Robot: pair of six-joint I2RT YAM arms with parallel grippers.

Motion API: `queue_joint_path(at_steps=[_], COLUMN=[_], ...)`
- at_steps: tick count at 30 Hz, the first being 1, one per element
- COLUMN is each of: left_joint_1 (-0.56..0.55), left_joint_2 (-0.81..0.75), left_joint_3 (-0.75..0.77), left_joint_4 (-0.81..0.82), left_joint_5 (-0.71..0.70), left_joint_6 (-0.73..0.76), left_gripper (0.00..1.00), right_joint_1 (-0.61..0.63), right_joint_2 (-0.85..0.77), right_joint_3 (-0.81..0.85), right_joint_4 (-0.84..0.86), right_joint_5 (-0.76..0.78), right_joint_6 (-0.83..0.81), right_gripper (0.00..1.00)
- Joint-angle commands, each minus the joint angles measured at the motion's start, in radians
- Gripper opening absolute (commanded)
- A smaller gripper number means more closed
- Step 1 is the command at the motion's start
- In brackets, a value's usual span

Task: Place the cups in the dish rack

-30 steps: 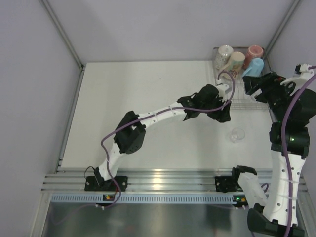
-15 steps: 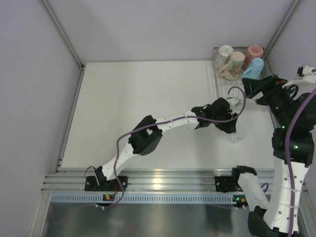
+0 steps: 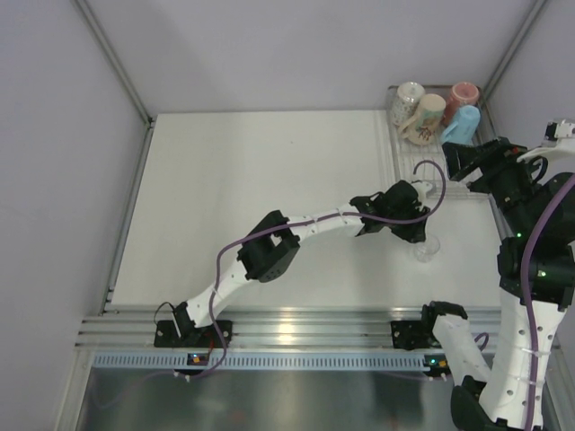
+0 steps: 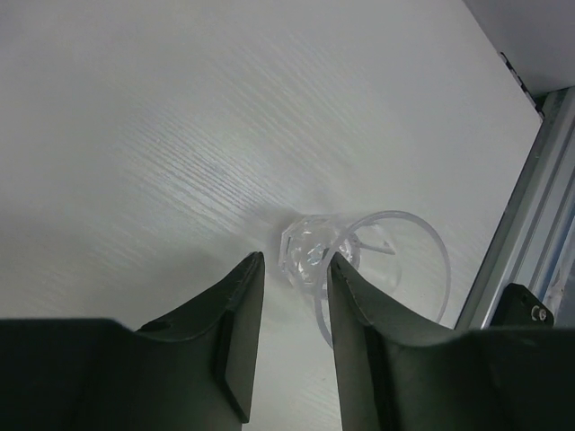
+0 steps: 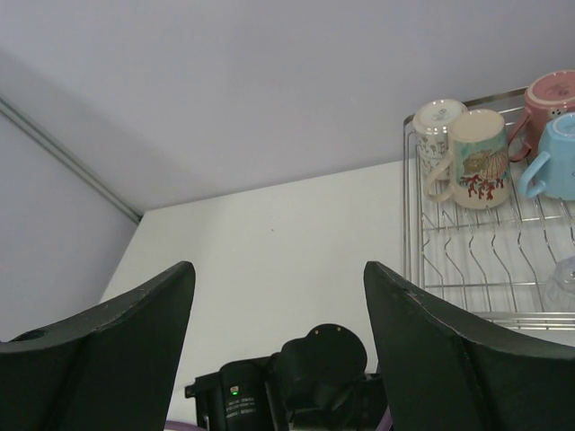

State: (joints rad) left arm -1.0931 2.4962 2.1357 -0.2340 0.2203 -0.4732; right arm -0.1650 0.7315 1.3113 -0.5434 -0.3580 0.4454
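Observation:
Four cups stand together at the far end of the dish rack (image 3: 409,157) (image 5: 467,260): a white patterned one (image 3: 409,97) (image 5: 434,126), a cream one (image 3: 429,112) (image 5: 476,162), a pinkish-red one (image 3: 464,94) (image 5: 552,94) and a light blue one (image 3: 463,121) (image 5: 561,157). A clear glass cup (image 3: 428,250) (image 4: 310,251) stands on the table, nearer than the rack. My left gripper (image 3: 420,235) (image 4: 292,260) reaches over it, jaws partly closed. The rim's left wall lies between the fingers, beside the right one, and a gap still shows. My right gripper (image 3: 458,162) (image 5: 278,269) hovers wide open over the rack's near part, holding nothing.
The rack fills the table's far right corner, against the walls. An aluminium rail (image 4: 530,224) runs along the table's near edge, close to the glass. The left arm's cable (image 3: 436,180) loops over the rack's near edge. A faint clear shape (image 5: 561,283) shows in the rack.
The left arm has swung right and nearer, down onto the clear glass cup, and its jaws have narrowed. The right arm has shifted slightly.

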Motion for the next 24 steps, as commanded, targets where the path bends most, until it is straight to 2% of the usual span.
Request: queue_joint_path(at_steps=[1, 2, 5, 6, 7, 8, 10, 13, 14, 15, 17, 18, 19, 24], left_joint_1=[-0.004, -0.004, -0.004, -0.004, -0.002, -0.001, 0.005, 0.041, 0.068, 0.084, 0.133, 0.148, 0.166, 0.288], left_joint_2=[0.0, -0.006, -0.023, -0.029, -0.039, -0.048, -0.098, -0.222, -0.267, -0.307, -0.426, -0.462, -0.538, -0.729], left_joint_3=[0.021, 0.013, -0.016, -0.034, -0.045, -0.059, -0.145, -0.307, -0.444, -0.506, -0.674, -0.728, -0.772, -1.035], left_joint_4=[0.039, 0.047, 0.084, 0.088, 0.091, 0.1, 0.137, 0.319, 0.397, 0.53, 0.652, 0.756, 0.801, 1.065], left_joint_5=[0.028, 0.039, 0.083, 0.093, 0.105, 0.119, 0.146, 0.218, 0.246, 0.278, 0.3, 0.315, 0.32, 0.321], left_joint_6=[-0.008, -0.013, -0.041, -0.048, -0.054, -0.068, -0.093, -0.188, -0.25, -0.284, -0.367, -0.392, -0.412, -0.562], left_gripper=[0.39, 0.37, 0.23, 0.11, 0.03, 0.0, 0.0, 0.0, 0.0, 0.0, 0.0, 0.0, 0.0, 0.0], right_joint_1=[0.013, 0.013, 0.013, 0.013, 0.013, 0.013, 0.013, 0.013, 0.013, 0.013, 0.013, 0.013, 0.013, 0.025], right_joint_2=[-0.007, -0.007, -0.009, -0.009, -0.007, -0.009, -0.012, -0.017, -0.018, -0.017, -0.02, -0.02, -0.017, -0.011], right_joint_3=[0.008, 0.005, -0.009, -0.015, -0.018, -0.024, -0.061, -0.136, -0.156, -0.193, -0.237, -0.282, -0.306, -0.484], right_joint_4=[0.0, 0.005, 0.013, 0.019, 0.02, 0.023, 0.057, 0.155, 0.181, 0.21, 0.322, 0.364, 0.434, 0.666], right_joint_5=[0.007, 0.007, 0.008, 0.008, 0.008, 0.005, -0.007, -0.079, -0.128, -0.157, -0.232, -0.254, -0.289, -0.351], right_joint_6=[-0.013, -0.013, -0.01, -0.008, -0.01, -0.007, 0.002, 0.048, 0.08, 0.093, 0.149, 0.17, 0.189, 0.326], right_gripper=[0.76, 0.76, 0.76, 0.76, 0.76, 0.76, 0.76, 0.77, 0.77, 0.77, 0.78, 0.79, 0.79, 0.85])
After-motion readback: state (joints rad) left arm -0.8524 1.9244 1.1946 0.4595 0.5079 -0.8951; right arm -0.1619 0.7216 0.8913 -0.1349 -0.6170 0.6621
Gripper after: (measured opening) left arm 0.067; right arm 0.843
